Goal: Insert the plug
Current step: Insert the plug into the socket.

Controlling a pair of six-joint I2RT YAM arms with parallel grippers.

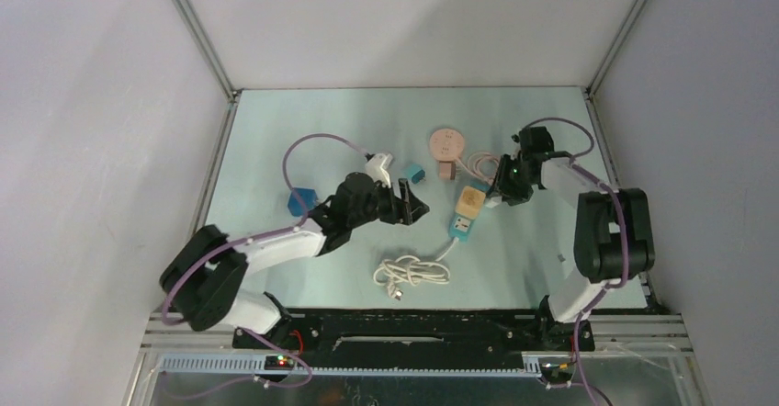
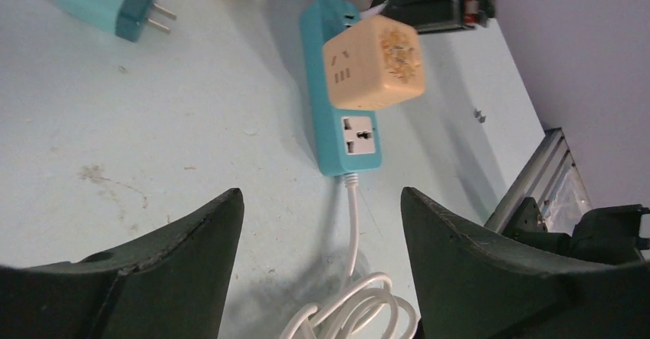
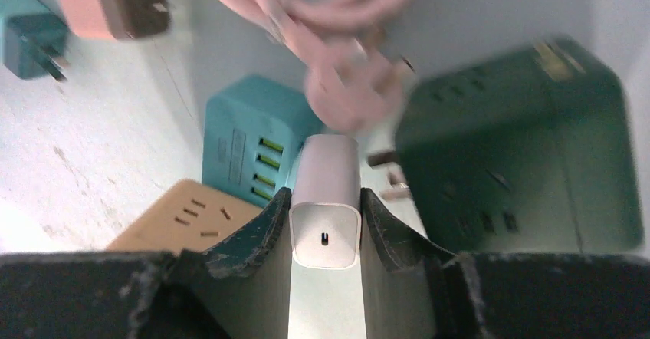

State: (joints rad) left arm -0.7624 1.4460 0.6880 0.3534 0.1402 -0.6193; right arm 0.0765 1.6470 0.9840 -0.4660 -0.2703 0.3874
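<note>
A teal power strip [image 1: 460, 228] lies mid-table with a tan cube adapter [image 1: 470, 202] plugged into its far part. One free socket [image 2: 360, 135] shows near the cord end. My right gripper [image 1: 497, 195] is shut on a white charger plug [image 3: 326, 201], held just beyond the strip's far end [image 3: 247, 146] and beside the tan cube [image 3: 184, 218]. My left gripper [image 1: 411, 207] is open and empty, to the left of the strip. In the left wrist view [image 2: 320, 197] its jaws stand wide apart over the strip's white cord [image 2: 354, 224].
A dark green cube adapter [image 3: 521, 147] sits close to the right of the charger. A pink cable [image 1: 478, 162], pink plug [image 1: 446, 171] and pink round disc [image 1: 447, 140] lie behind. There are also a small teal plug [image 1: 416, 173], a blue cube [image 1: 300, 202], a pink adapter [image 1: 378, 164] and the coiled white cord [image 1: 412, 270].
</note>
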